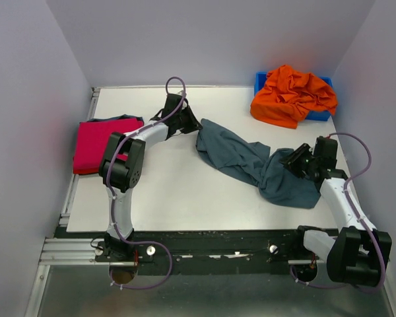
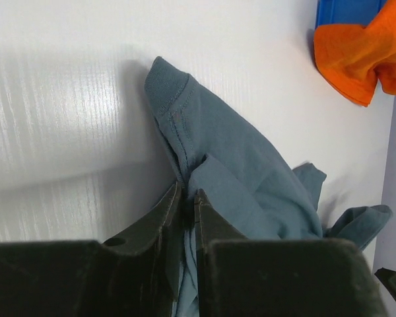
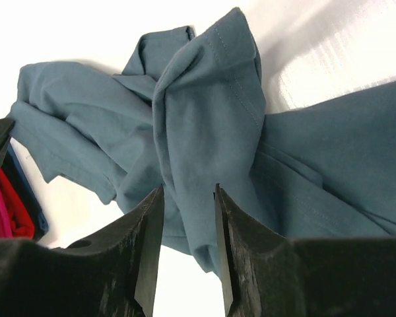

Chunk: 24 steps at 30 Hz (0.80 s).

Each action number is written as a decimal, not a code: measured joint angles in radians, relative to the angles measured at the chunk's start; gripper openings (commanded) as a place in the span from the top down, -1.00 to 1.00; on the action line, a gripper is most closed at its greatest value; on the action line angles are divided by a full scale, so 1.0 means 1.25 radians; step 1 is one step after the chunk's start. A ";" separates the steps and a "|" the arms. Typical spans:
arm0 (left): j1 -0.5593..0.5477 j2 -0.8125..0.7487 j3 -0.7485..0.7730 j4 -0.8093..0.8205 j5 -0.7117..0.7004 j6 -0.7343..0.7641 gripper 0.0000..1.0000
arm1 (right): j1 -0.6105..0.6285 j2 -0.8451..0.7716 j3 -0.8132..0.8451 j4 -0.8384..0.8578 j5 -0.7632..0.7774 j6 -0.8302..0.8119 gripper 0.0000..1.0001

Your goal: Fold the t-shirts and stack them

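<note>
A slate grey-blue t-shirt [image 1: 251, 162] lies crumpled in a long diagonal band across the table's middle. My left gripper [image 1: 197, 125] is at its far upper end. In the left wrist view its jaws [image 2: 187, 195] stand a narrow slit apart, with a thin edge of the shirt [image 2: 224, 152] lying loose in the gap. My right gripper [image 1: 285, 162] is at the lower right end. In the right wrist view it [image 3: 188, 191] is open, with the shirt [image 3: 204, 105] below the fingers, unpinched. A magenta-red t-shirt [image 1: 102, 142] lies folded at the left edge. An orange t-shirt [image 1: 294, 96] is heaped at the back right.
The orange shirt covers most of a blue plastic bin [image 1: 261, 80] in the back right corner. Pale walls enclose the table on three sides. A dark rail carrying both arm bases runs along the near edge.
</note>
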 measured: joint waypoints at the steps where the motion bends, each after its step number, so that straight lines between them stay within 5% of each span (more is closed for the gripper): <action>1: 0.000 0.000 0.000 -0.001 0.000 0.000 0.51 | 0.000 0.005 0.000 0.004 0.001 0.001 0.08; 4: 0.000 0.000 0.003 -0.006 0.000 0.004 0.37 | 0.000 0.019 0.002 0.009 0.005 0.005 -0.18; 16: 0.000 0.019 0.043 -0.023 0.000 0.015 0.48 | 0.000 0.025 0.044 0.015 0.042 0.006 -0.21; 20: 0.000 0.023 0.043 -0.026 0.000 0.018 0.29 | 0.000 0.029 0.045 0.015 0.060 0.006 -0.47; 24: 0.000 0.037 0.060 -0.037 0.000 0.023 0.26 | -0.001 0.052 0.050 0.015 0.078 0.016 -0.50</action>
